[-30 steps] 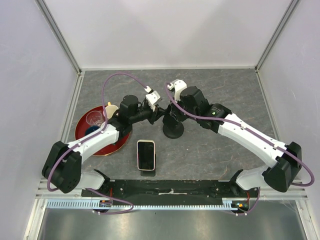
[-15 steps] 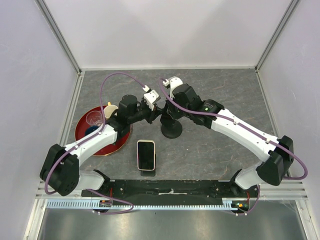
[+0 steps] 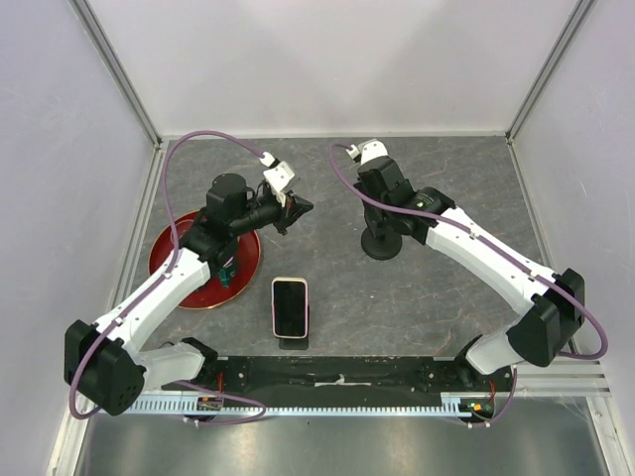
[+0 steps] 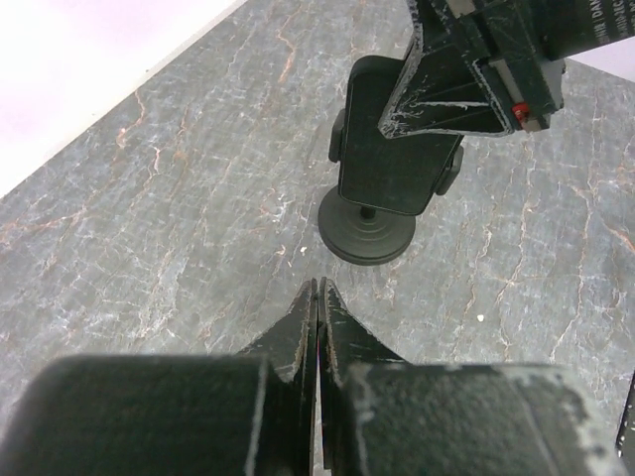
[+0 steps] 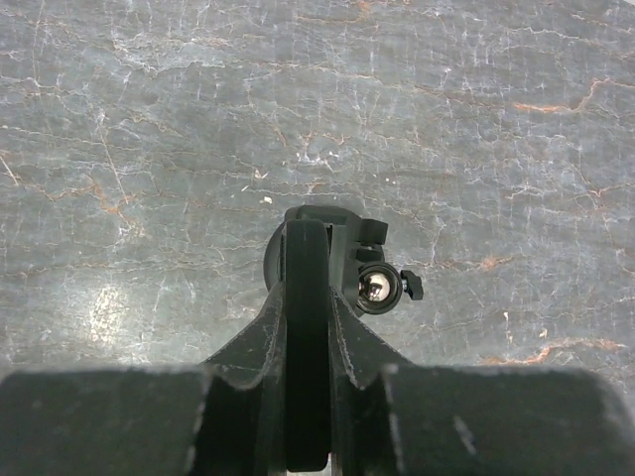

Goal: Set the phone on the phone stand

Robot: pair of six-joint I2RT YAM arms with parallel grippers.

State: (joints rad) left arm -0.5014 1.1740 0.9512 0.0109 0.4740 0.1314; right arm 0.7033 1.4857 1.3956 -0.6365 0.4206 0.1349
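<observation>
Top: phone [image 3: 290,307] rests on a black support on table [image 3: 427,317], near edge, well apart from stand [image 3: 382,245]. Likely stiff, slick, fragile; pinch across long edges.
Left wrist: left gripper [image 4: 317,297] pressed together, empty.
Right wrist: right gripper [image 5: 308,283] clamped on stand.

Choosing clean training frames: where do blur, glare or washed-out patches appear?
Top external: evenly lit, sharp, soft shadows. Left wrist: the left hand blurs near the lens; the white wall is washed out. Right wrist: the right hand is soft up close; a glint on the chrome ball of the black phone stand.
</observation>
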